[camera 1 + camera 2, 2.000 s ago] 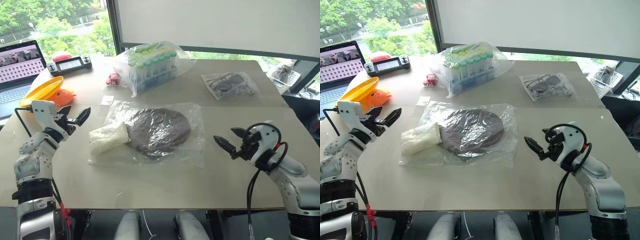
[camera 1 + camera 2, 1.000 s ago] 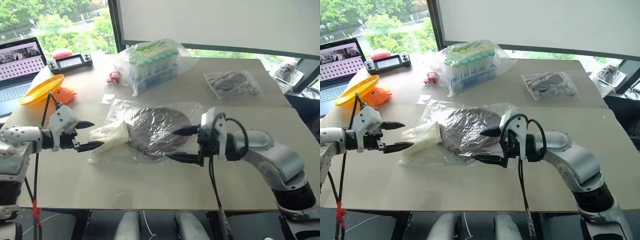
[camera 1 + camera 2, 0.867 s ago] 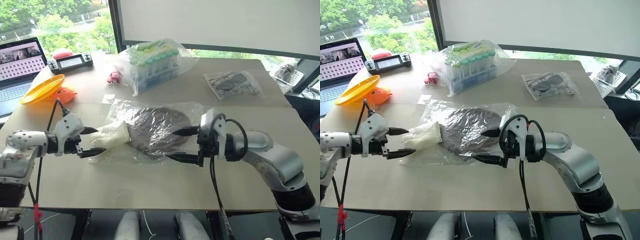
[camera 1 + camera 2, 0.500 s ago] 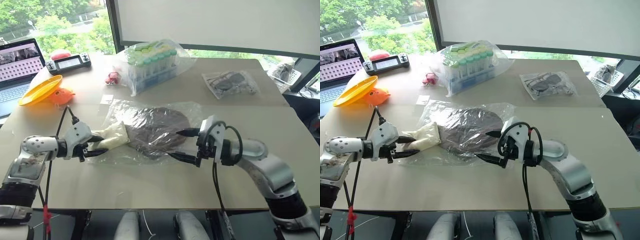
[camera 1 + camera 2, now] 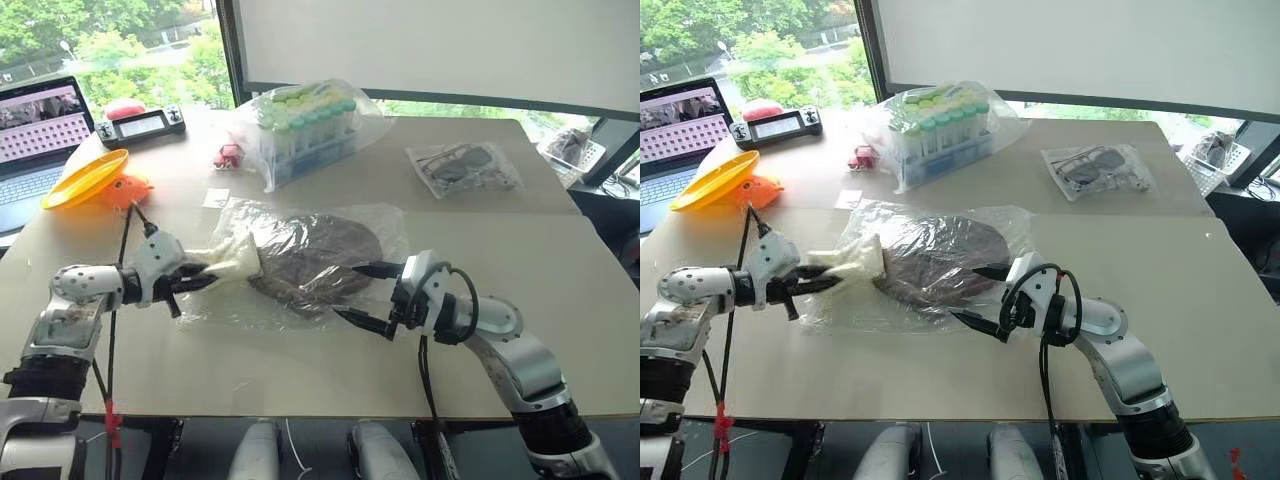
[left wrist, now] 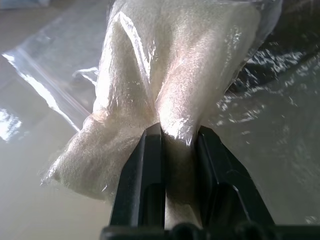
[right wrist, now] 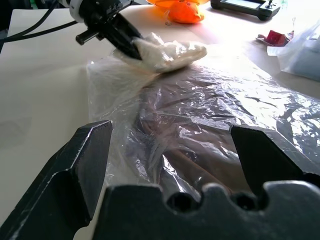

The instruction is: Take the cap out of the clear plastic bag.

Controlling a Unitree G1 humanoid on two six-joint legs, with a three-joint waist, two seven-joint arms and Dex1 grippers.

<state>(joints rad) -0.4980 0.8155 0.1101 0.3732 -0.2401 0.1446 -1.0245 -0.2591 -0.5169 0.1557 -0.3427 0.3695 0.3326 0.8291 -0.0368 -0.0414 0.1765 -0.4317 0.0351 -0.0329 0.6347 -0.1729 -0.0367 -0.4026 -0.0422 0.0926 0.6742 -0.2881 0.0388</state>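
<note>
The brown cap point(image 5: 322, 256) lies flat inside the clear plastic bag point(image 5: 388, 226) at the table's middle. A white cloth block point(image 5: 234, 264) lies on the bag's left end. My left gripper point(image 5: 203, 281) is shut on that block; the left wrist view shows the white fabric point(image 6: 170, 65) pinched between both fingers. My right gripper point(image 5: 345, 291) stands open at the bag's right front edge, one finger over the plastic and one at its rim. In the right wrist view the cap point(image 7: 192, 147) lies under crinkled plastic between the spread fingers.
A bag of green-capped tubes point(image 5: 300, 125) and a small bag with dark glasses point(image 5: 462, 166) lie behind. A yellow dish with an orange toy point(image 5: 90, 180), a laptop point(image 5: 35, 130), a controller point(image 5: 140, 123) and a small red thing point(image 5: 228, 155) sit at the far left.
My left gripper has moved in onto the white cloth block and shut on it, bunching it. My right gripper has sunk slightly at the bag's right edge, still open.
</note>
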